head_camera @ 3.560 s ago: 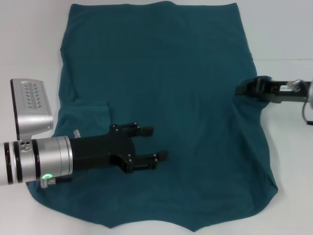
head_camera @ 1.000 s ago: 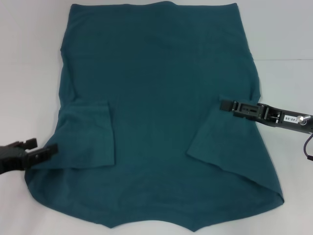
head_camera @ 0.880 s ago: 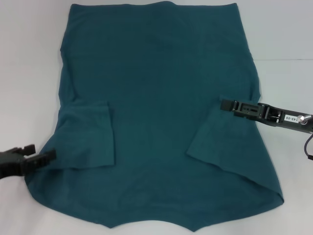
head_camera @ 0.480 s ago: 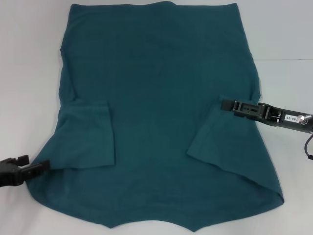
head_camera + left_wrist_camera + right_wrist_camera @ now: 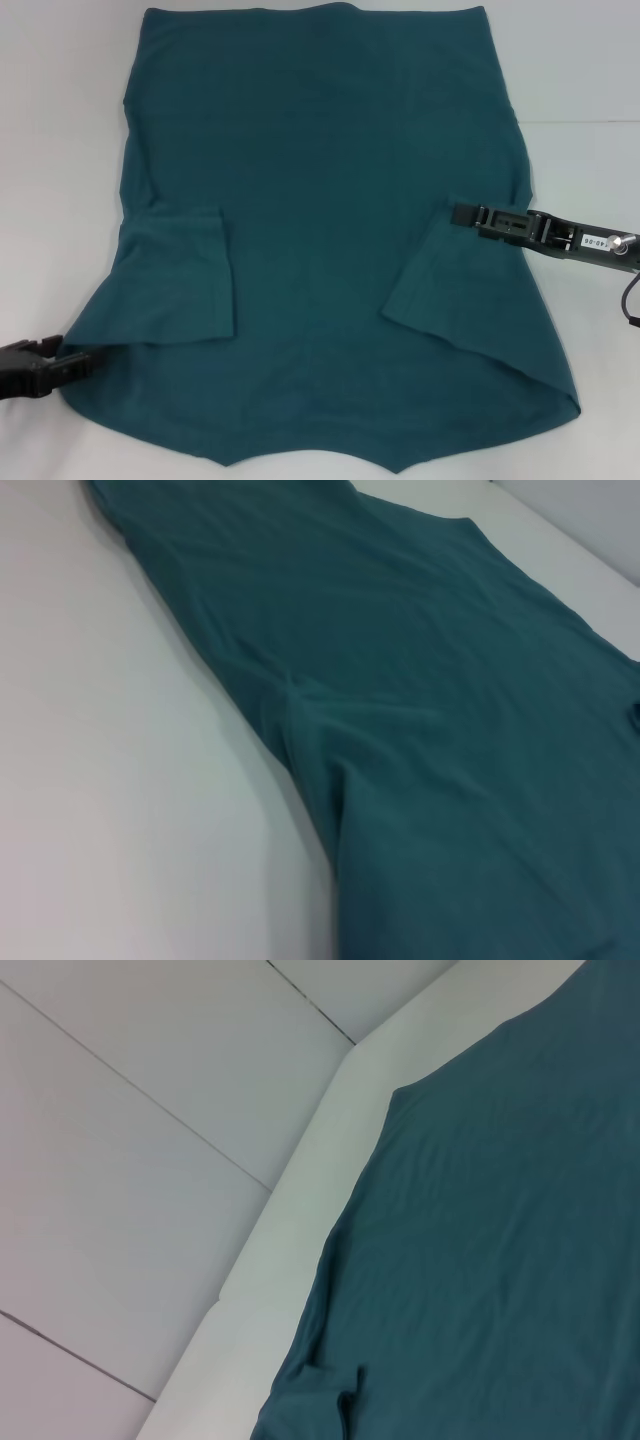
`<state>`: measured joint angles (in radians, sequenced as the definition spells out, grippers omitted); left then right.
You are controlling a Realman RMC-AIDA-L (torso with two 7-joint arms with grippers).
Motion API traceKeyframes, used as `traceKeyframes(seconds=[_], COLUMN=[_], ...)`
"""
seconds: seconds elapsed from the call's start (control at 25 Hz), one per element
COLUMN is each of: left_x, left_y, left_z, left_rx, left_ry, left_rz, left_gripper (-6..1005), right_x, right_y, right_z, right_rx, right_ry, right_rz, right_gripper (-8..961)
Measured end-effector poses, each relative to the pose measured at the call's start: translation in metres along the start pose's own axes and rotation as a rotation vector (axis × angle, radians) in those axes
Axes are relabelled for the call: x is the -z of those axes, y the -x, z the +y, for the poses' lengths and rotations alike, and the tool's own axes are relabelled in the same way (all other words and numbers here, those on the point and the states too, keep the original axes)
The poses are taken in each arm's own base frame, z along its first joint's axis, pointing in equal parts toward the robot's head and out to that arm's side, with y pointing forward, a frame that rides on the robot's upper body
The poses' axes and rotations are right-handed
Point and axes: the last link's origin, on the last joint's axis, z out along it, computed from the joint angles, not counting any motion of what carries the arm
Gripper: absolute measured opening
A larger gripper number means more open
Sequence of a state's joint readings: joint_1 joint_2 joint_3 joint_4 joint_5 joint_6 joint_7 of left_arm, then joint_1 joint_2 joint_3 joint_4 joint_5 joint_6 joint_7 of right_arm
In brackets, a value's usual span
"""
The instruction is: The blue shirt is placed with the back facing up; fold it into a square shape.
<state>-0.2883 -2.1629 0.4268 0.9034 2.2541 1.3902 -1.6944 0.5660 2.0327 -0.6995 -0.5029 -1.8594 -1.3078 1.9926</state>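
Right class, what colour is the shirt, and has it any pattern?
The blue shirt is plain dark teal-blue with no print, clearest in the head view.

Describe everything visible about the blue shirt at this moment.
The blue shirt is a large, plain dark teal T-shirt of soft fabric, lying flat on the white table. Both short sleeves are folded inward onto the body. The right end effector hovers above the right sleeve fold; the left end effector sits at the shirt's near-left edge.
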Motion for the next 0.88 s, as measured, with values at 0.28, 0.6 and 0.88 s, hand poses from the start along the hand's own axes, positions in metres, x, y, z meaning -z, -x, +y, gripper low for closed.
traceKeyframes(seconds=[0.28,0.6,0.88], left_x=[0.0005,0.0017,0.0041], left_y=[0.0016,-0.004,-0.0063], left_z=[0.0008,-0.0012,-0.0039], left_rx=[0.001,-0.018,-0.025], left_ry=[0.005,-0.005,-0.022], left_rz=[-0.005,0.002,0.005], left_gripper=[769,768,768], right_x=[-0.0005,-0.0004,-0.0004], right_y=[-0.0003,-0.0003,0.0], right_z=[0.0002,0.0002,-0.0004], right_rx=[-0.001,-0.001,-0.001], right_ry=[0.0,0.0,-0.004], right_rz=[0.0,0.0,-0.002], right_gripper=[916,916,916])
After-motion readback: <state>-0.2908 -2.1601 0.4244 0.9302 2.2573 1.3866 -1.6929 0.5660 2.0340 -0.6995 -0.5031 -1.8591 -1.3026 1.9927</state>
